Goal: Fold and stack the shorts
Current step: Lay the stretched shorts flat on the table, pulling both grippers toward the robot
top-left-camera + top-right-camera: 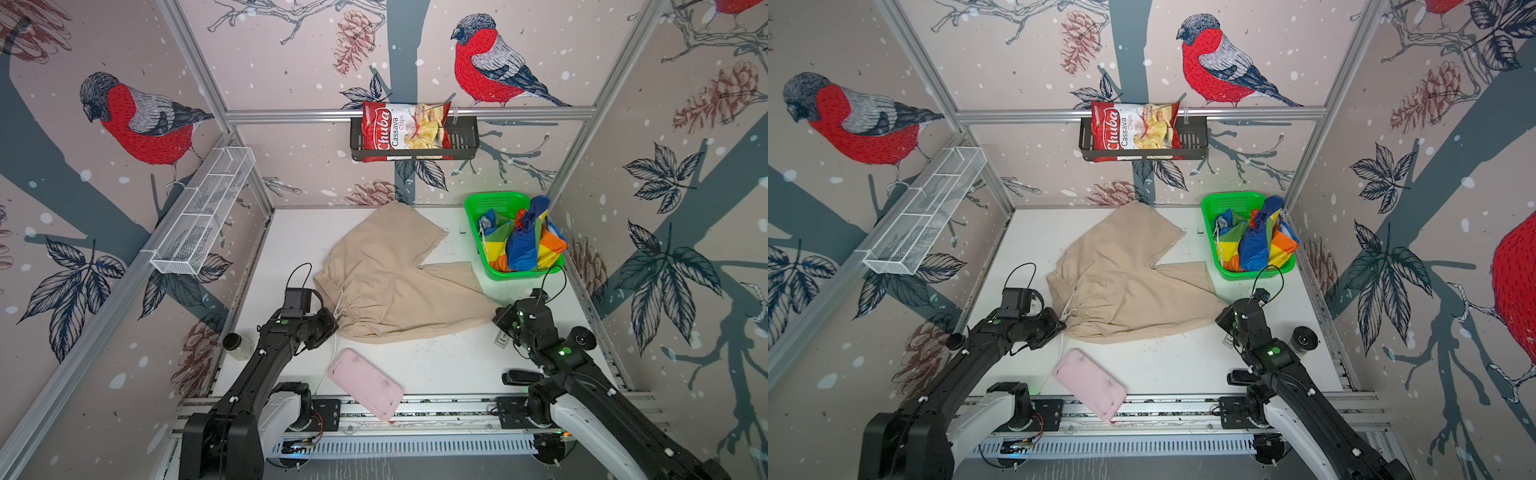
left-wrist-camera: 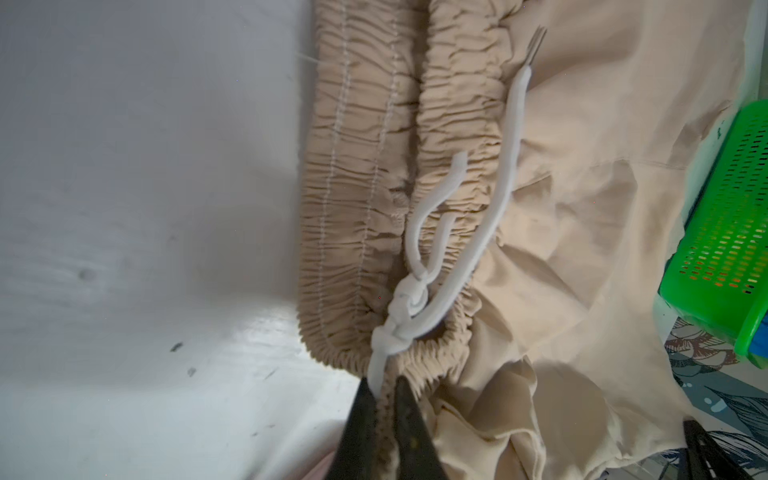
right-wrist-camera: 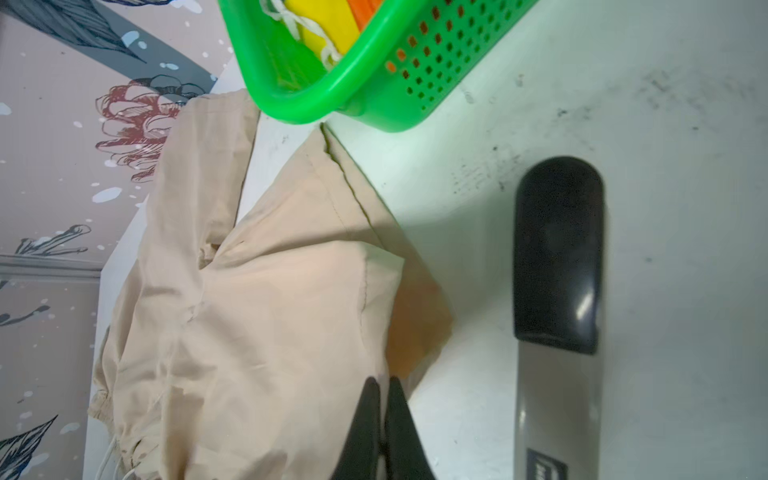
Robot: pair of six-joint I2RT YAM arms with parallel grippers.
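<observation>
L gripper (image 2: 384, 401) jaws clamped on waistband (image 2: 353, 232) of beige shorts (image 1: 386, 282) by drawstring knot (image 2: 405, 307) — R gripper (image 3: 382, 388) jaws nearly together at leg hem (image 3: 419, 332), grip unclear.

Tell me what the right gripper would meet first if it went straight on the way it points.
The beige shorts: the right gripper sits at the edge of one leg, so it would likely push into that cloth. Farther along stands the green basket, though height is unclear.
</observation>
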